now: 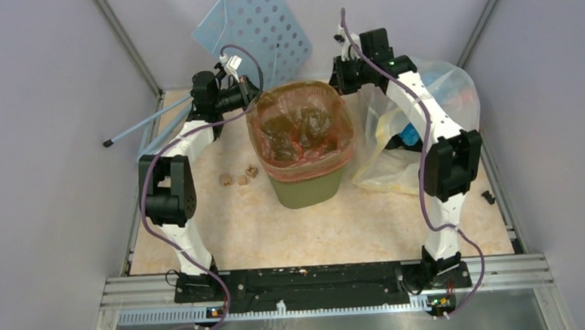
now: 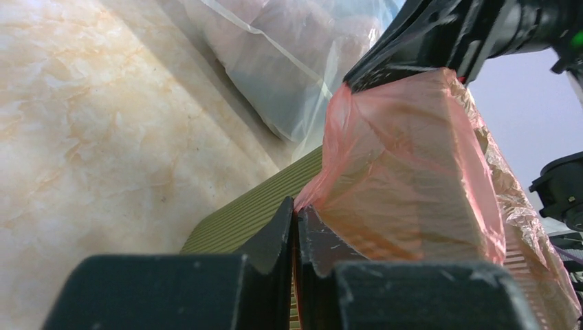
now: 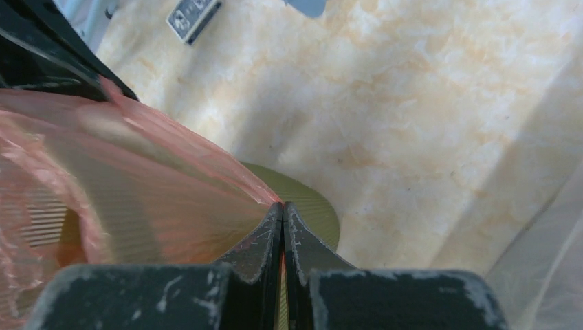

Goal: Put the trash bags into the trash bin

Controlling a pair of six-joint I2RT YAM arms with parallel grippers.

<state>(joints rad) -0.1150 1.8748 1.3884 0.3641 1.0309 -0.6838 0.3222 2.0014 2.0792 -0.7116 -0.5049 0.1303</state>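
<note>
Your table [image 1: 316,232]: beige marble-look top. Bin [image 1: 306,188] stands upright at centre. Clear bag [image 1: 384,171] slumped at 3, just beside bin. Three small wooden blocks [image 1: 239,177] at 9, near bin, not touching it. Small black piece [image 1: 488,196] at 4, by table edge. Blue rod [image 1: 144,126] at 10, crossing left edge. Blue panel [image 1: 255,23] at 12; you can't tell if its foot rests on top.

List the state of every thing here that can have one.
trash bin, upright, lined.
trash bag, stretched open over the bin's rim, pinched on both sides.
left gripper, shut on the trash bag.
right gripper, shut on the trash bag.
clear bag, slumped right of the bin.
blue perforated panel, propped at a tilt behind the bin.
</note>
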